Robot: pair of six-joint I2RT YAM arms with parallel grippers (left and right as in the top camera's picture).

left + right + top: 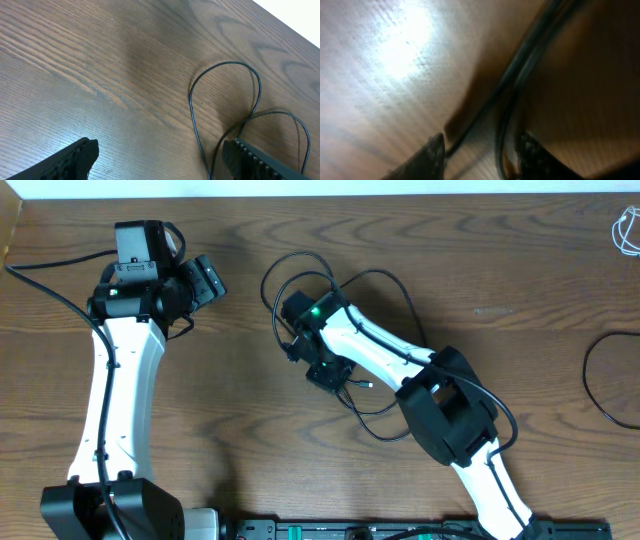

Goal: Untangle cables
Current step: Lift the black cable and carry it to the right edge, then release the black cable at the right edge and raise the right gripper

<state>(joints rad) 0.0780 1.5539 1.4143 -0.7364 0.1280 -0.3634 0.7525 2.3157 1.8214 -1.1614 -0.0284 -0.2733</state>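
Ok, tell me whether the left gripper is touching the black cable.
Apart. The overhead view shows a strip of bare table between the left gripper and the nearest loop of the black cable.

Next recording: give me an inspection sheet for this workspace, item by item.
Surface: wooden table, wood grain showing.
Job's things: black cable tangle, loops overlapping at mid-table.
Clutter: nothing seen.
Grippers: left gripper open, over wood beside the tangle; right gripper closing, low, cable strands between its fingers.
Cables: separate black cable at the edge beyond the right arm; white cable at the far corner.
Surroundings: pale strip beyond the table's far edge.
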